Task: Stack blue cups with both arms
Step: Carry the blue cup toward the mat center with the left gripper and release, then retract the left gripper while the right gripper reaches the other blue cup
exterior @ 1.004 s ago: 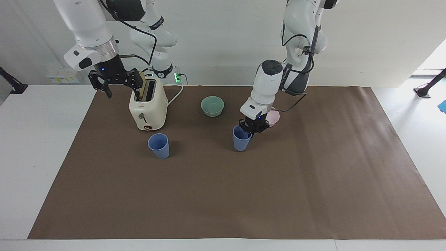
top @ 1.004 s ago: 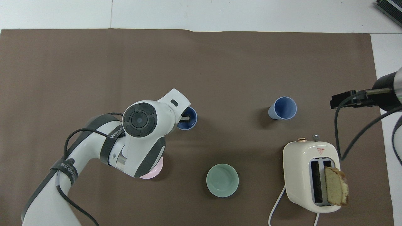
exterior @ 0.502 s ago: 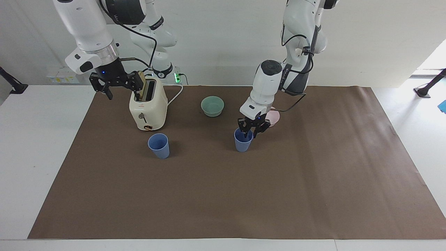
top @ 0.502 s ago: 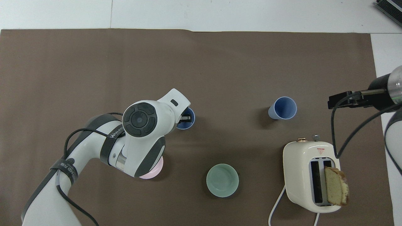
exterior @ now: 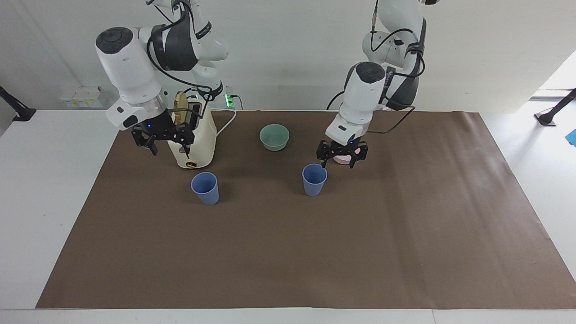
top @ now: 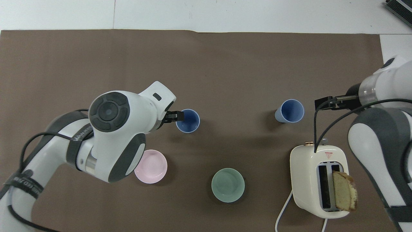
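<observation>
Two blue cups stand upright and apart on the brown mat. One blue cup (exterior: 314, 179) (top: 188, 120) is mid-table. The other blue cup (exterior: 205, 187) (top: 289, 111) stands in front of the toaster, farther from the robots than it. My left gripper (exterior: 342, 158) is open and empty. It hangs over the mat beside the mid-table cup, close to its rim and clear of it, partly hiding the pink bowl. My right gripper (exterior: 167, 146) is open and empty, high beside the toaster at the right arm's end, short of the second cup.
A cream toaster (exterior: 193, 139) (top: 318, 180) holds a slice of bread (top: 344, 195) in one slot; its cord runs toward the robots. A teal bowl (exterior: 274, 136) (top: 228, 185) and a pink bowl (top: 150, 166) sit nearer the robots than the cups.
My left gripper let go of the mid-table cup's rim, opened, rose and drew back toward the pink bowl. My right gripper came down beside the toaster, closer to the second cup.
</observation>
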Available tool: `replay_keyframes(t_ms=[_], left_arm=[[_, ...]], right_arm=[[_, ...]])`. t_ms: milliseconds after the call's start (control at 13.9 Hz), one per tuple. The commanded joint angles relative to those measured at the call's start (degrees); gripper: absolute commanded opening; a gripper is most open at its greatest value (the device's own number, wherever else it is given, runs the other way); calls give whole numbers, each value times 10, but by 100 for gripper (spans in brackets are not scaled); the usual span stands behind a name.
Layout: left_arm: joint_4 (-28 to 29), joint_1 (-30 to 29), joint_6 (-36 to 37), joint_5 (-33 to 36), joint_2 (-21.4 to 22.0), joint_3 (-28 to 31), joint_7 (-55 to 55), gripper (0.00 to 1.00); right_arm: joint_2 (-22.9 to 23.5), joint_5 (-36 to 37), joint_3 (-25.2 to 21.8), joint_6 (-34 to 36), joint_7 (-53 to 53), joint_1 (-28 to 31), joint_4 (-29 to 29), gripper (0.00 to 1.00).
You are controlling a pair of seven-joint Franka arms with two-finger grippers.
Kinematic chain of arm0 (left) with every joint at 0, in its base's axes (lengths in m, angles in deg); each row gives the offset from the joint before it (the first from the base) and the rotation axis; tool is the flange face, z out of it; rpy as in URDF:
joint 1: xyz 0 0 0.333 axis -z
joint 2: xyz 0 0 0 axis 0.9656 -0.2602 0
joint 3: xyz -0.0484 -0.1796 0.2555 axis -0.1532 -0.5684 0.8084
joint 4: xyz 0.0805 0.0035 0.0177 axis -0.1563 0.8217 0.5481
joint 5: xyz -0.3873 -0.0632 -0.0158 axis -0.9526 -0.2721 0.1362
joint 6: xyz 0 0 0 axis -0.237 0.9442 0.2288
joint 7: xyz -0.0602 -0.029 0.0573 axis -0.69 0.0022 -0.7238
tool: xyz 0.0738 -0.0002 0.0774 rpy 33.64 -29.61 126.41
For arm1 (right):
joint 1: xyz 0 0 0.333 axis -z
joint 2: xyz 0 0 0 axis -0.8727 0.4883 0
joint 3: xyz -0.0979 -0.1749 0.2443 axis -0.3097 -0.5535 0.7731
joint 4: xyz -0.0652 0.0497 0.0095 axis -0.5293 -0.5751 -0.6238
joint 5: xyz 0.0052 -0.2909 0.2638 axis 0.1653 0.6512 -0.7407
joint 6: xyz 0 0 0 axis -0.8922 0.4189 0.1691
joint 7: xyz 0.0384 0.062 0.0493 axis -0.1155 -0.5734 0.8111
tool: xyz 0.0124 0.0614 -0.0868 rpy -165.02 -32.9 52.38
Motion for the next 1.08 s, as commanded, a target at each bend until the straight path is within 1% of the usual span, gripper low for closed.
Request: replay_keyframes(t_ms=[0,72,215,287,358,502,717,789,860,932,1004], left_arm=[[10,-54,65,3,54,-3,-77,100],[10,-75,76,3,62,-3,-106,100],[6,-114,91,4,64,-3,-163,100],[-4,-130,105,4,64,-3,-185,100],[-21,-149,126,4,63,-3,-207,100],[-60,-183,176,4,63,-3,-258,100],[-110,-220,225,4,63,-2,-288,100],[-125,-232,239,5,63,-2,-290,100],[-144,-240,251,6,59,-2,-293,100],[-157,-246,261,10,56,-3,-301,100],[-168,-252,272,15,53,-2,-317,100]], right_arm=[[33,-8,2,-46,-5,-10,18,100],[44,-8,2,-54,-7,-15,18,100],[73,-7,1,-72,-10,-22,21,100],[83,-7,1,-96,-7,-22,28,100],[96,-7,1,-117,-10,-23,34,100],[103,-7,1,-146,-7,-22,49,100],[115,-2,1,-149,-3,-17,50,100],[117,-2,1,-155,-5,-19,50,66],[118,-2,1,-156,-6,-21,50,21],[118,-2,1,-156,0,-21,49,0],[122,-2,1,-150,13,-19,41,0]])
